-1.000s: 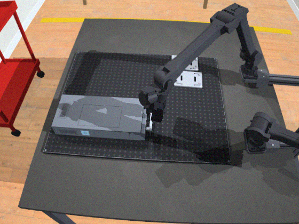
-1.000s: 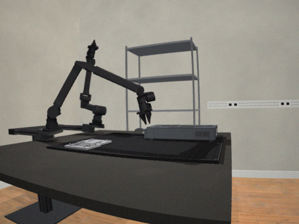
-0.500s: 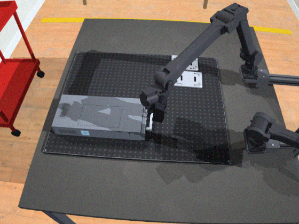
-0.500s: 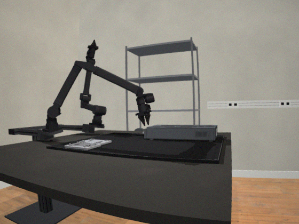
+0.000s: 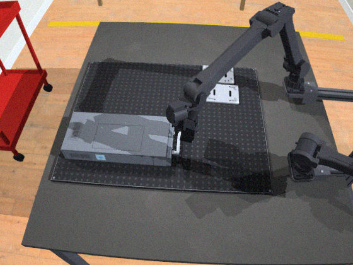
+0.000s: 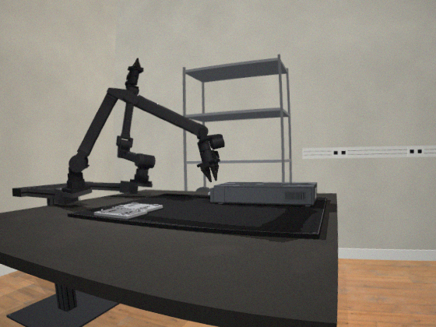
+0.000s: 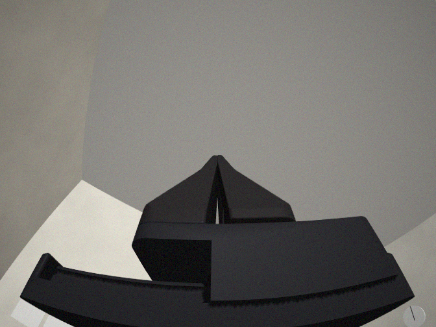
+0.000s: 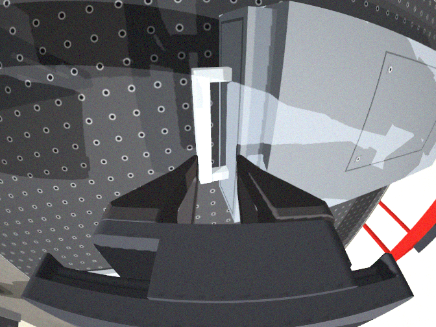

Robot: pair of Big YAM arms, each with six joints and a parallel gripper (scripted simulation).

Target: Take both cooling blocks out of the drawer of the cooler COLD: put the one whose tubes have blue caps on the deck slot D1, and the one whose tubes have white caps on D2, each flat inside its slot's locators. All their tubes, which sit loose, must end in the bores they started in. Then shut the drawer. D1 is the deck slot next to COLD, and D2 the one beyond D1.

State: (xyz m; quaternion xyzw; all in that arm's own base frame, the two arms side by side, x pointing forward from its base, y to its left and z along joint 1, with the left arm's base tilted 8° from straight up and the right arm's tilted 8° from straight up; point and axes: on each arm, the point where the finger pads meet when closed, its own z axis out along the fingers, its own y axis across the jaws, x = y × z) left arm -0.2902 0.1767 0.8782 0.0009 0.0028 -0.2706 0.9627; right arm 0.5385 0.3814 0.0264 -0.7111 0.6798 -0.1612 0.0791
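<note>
Right claw (image 5: 176, 130) (image 6: 213, 181) (image 8: 217, 156) is apart, holding nothing, above the white handle (image 5: 178, 142) (image 6: 210, 192) (image 8: 202, 126) on COLD (image 5: 85, 145) (image 6: 253, 195) (image 8: 316, 80). Drawer looks shut—blocks not visible, presumably inside COLD. D1 (image 5: 222, 98) (image 6: 145, 205), D2 (image 5: 230, 80) (image 6: 113, 213) beyond: both unfilled. Left claw (image 6: 137, 59) (image 7: 217, 156) together, well above COLD. All transfers remain.

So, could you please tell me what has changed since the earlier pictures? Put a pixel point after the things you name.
The right gripper (image 5: 183, 130) (image 6: 213, 181) (image 8: 217, 163) has shifted slightly away from the cooler (image 5: 120, 135) (image 6: 265, 195) (image 8: 316, 70), showing more of its white handle (image 5: 178, 142) (image 6: 209, 192) (image 8: 202, 122) from above. Nothing was visibly gripped or released; the cooler stayed put.
</note>
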